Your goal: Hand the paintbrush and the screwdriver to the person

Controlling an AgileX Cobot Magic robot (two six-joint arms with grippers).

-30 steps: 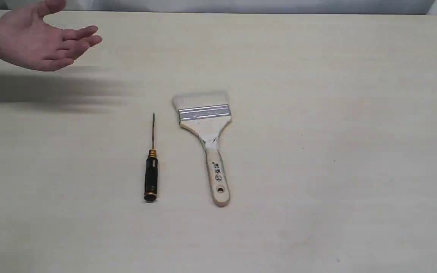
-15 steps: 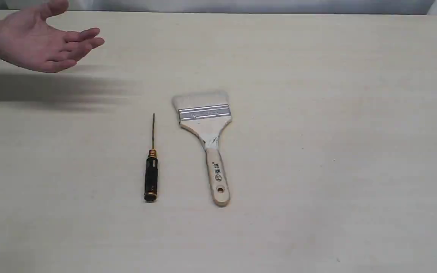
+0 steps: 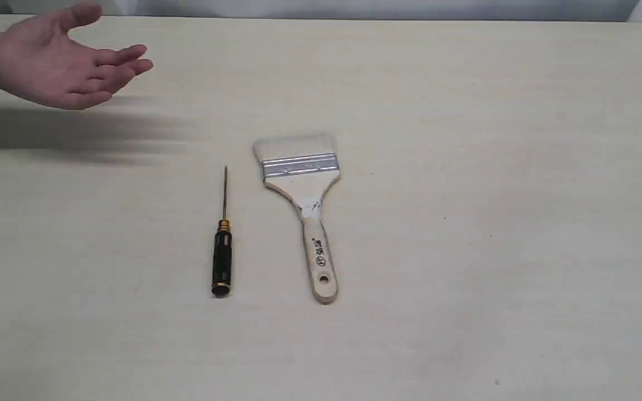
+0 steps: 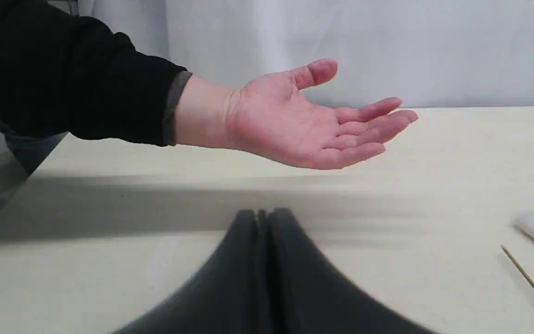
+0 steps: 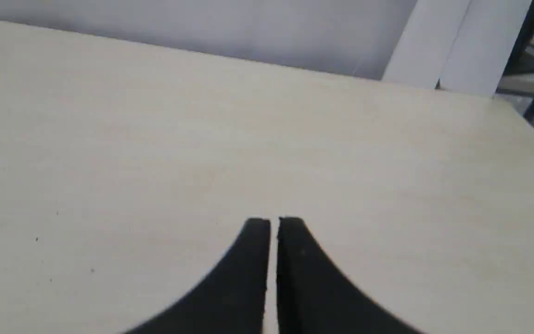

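My left claw (image 4: 262,212) pressed together, right claw (image 5: 274,221) nearly so, screwdriver (image 3: 222,262) beside paintbrush (image 3: 304,184), centre of table (image 3: 494,167), person's hand (image 3: 53,61) open over far left corner

The left pincer (image 4: 262,212) and right pincer (image 5: 274,221) have matte black fingers, broad-based and tapering to blunt tips. The person's hand (image 4: 295,120) is pink-skinned, with a black sleeve (image 4: 86,79) and a grey cuff (image 4: 174,109).
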